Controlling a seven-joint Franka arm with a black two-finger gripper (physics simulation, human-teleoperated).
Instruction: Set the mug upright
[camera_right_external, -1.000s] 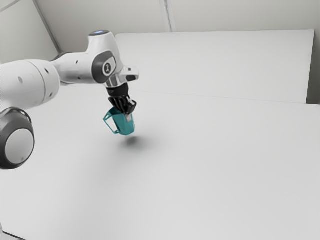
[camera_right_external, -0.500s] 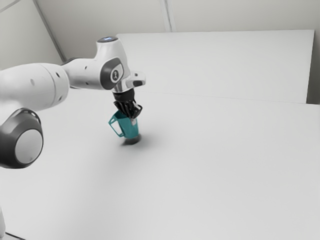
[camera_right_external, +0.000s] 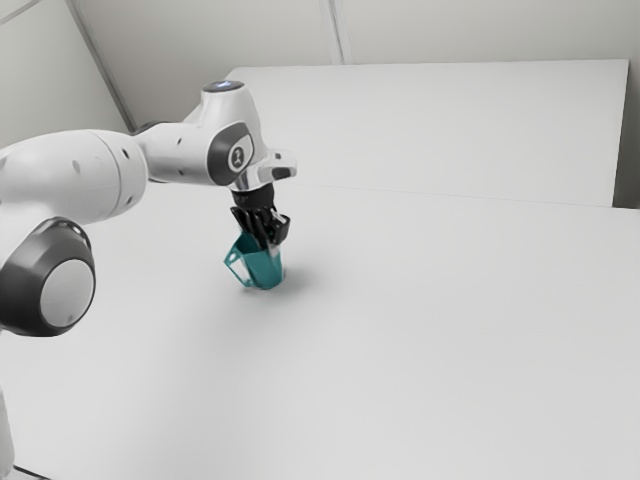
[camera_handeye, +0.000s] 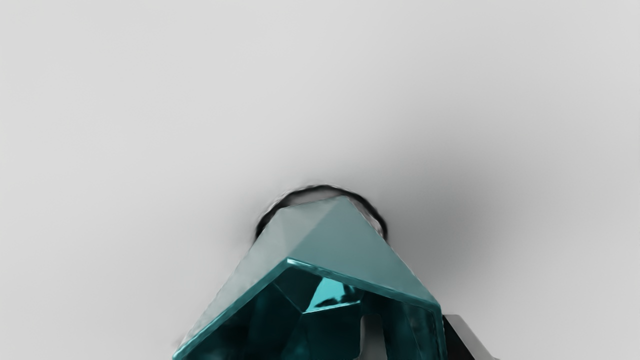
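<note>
The black, angular pincer (camera_right_external: 269, 248) reaches into the mouth of the glossy teal faceted mug (camera_right_external: 262, 272), whose long axis runs near vertical, base down; its grip I cannot tell.

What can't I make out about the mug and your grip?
Mug's underside, wrist view: behind its walls.
Full rim, wrist view: cut off by bottom edge.
Rest of the fingers, wrist view: same edge cuts them off.
Exact base contact with the table, exterior view: too small.
</note>
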